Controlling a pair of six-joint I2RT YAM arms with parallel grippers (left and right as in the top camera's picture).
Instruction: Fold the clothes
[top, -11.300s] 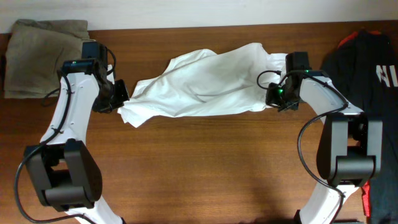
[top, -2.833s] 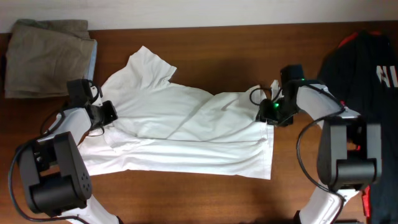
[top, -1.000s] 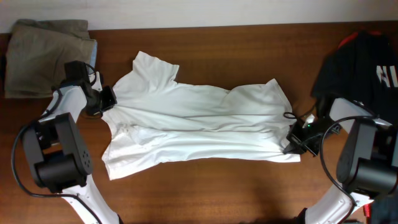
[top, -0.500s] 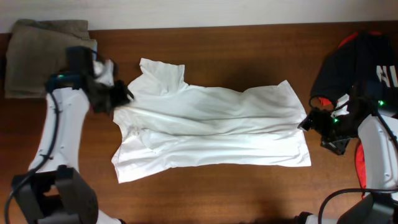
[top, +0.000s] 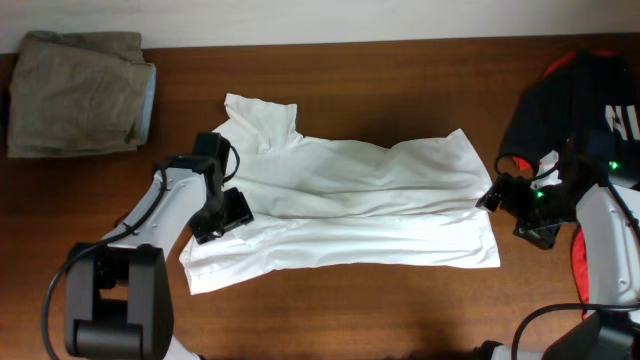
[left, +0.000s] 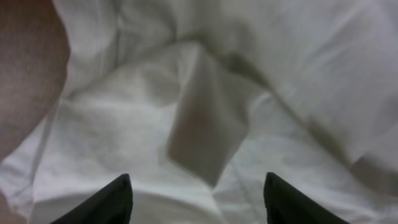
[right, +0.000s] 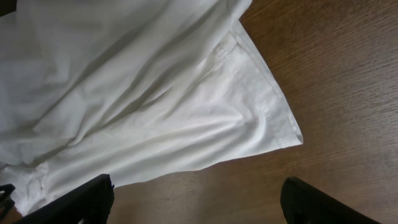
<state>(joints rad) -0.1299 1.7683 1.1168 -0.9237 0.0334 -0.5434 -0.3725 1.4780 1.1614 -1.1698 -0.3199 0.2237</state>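
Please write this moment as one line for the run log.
white T-shirt: spread out, wrinkled | left gripper: open, above it | right gripper: open, beside hem

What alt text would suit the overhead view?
A wrinkled white T-shirt lies spread on a wooden table. The open left gripper is over one end, the open right gripper just beside the other.

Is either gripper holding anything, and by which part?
Nothing is held: left gripper and right gripper are both open, no part of the white T-shirt between their fingers.
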